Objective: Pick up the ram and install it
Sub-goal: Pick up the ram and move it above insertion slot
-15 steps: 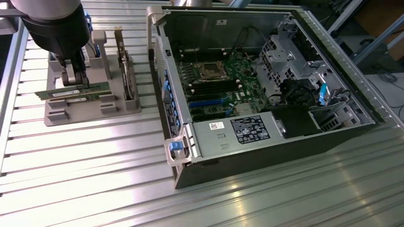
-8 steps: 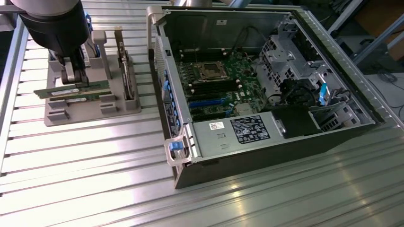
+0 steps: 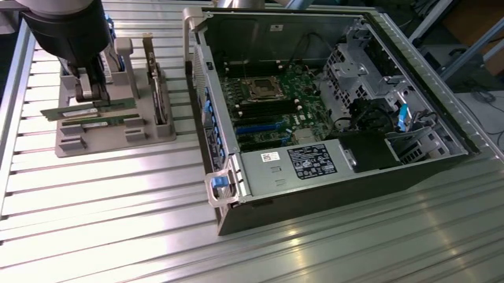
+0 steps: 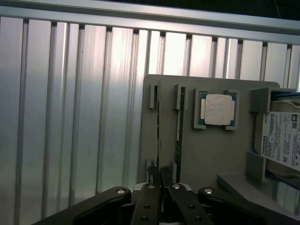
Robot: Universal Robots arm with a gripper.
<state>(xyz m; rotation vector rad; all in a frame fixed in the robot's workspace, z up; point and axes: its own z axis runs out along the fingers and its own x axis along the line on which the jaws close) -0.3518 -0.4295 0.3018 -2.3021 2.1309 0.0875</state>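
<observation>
Exterior view has the gripper [image 3: 89, 97] down over the gray holder [image 3: 94, 144] on the slatted table [image 3: 118, 200], on the exterior view's left of the open computer case [image 3: 315, 194]. Its jaws are closed on the ram [image 3: 67, 111], which is lifted above the holder. Wrist view has a second stick [image 4: 178, 136] just beside the held one, and a square chip [image 4: 219, 109] near both.

The end effector [image 4: 160, 177] hides one end of the ram [image 4: 158, 123].
</observation>
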